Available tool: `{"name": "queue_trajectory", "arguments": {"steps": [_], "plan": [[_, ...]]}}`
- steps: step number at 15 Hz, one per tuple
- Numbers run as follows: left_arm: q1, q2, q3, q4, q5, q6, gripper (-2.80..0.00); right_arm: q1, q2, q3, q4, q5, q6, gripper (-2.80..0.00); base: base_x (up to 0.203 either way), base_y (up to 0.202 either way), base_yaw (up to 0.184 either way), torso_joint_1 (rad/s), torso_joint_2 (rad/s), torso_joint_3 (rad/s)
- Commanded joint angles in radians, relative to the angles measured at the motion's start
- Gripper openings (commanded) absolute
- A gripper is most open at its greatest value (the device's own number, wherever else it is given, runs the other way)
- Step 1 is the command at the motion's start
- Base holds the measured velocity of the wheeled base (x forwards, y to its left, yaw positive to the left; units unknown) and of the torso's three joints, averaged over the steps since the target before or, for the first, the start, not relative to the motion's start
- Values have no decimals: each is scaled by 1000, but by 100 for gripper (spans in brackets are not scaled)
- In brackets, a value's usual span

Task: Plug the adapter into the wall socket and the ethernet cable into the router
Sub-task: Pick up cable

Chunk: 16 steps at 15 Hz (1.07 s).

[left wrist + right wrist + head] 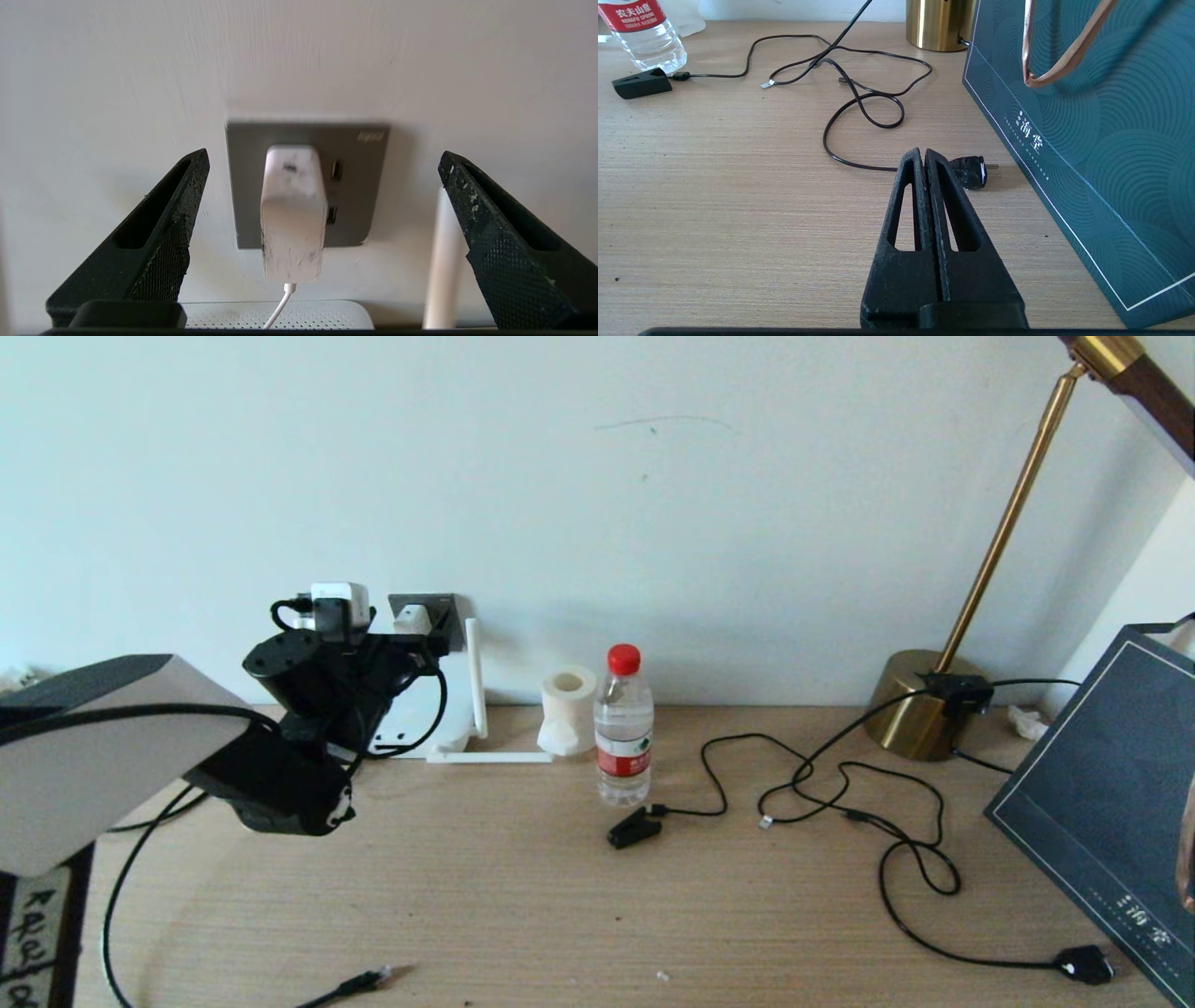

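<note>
The adapter [293, 212] sits plugged into the wall socket [359, 186] above the router [317, 315], the left tool [322, 242] spread wide apart before it, while the right tool [927, 161] rests closed over the desk [714, 186].

The water bottle [642, 32] is showing a red label reading 农夫山泉, with "NONGFU SPRING" in tiny print beneath; the teal paper bag [1101, 140] is carrying pale characters down its side, one looking like 海, the rest too stylised to read
</note>
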Motion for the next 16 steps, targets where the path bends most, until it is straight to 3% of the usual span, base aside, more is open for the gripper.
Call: {"name": "queue_trajectory", "arguments": {"steps": [1, 5, 8, 12, 13, 16], "plan": [[-1, -104, 60, -7, 0, 1, 0, 0, 1, 0, -1, 0, 0, -280, 0, 0, 0, 0, 0, 0], [-2, -266, 164, -3, -17, 2, 0, 0, 1, 0, -1, 0, -1, -280, 0, 0, 0, 0, 0, 0], [-11, -460, 299, 38, -81, 16, 0, 0, 0, 0, -1, 0, 0, -280, 0, 0, 0, 0, 0, 0], [-15, -786, 468, 309, -152, 35, 0, 0, 0, 0, -1, 0, -1, -280, 0, 0, 0, 0, 0, 0], [-15, -859, 541, 387, -160, 36, -280, 0, 0, 0, -1, 0, 0, -280, 0, 0, 0, 0, 0, 0], [-13, -1035, 715, 623, -204, 48, -280, 0, 0, 0, -1, 0, 0, -280, 0, 0, 0, 0, 0, 0]]}}
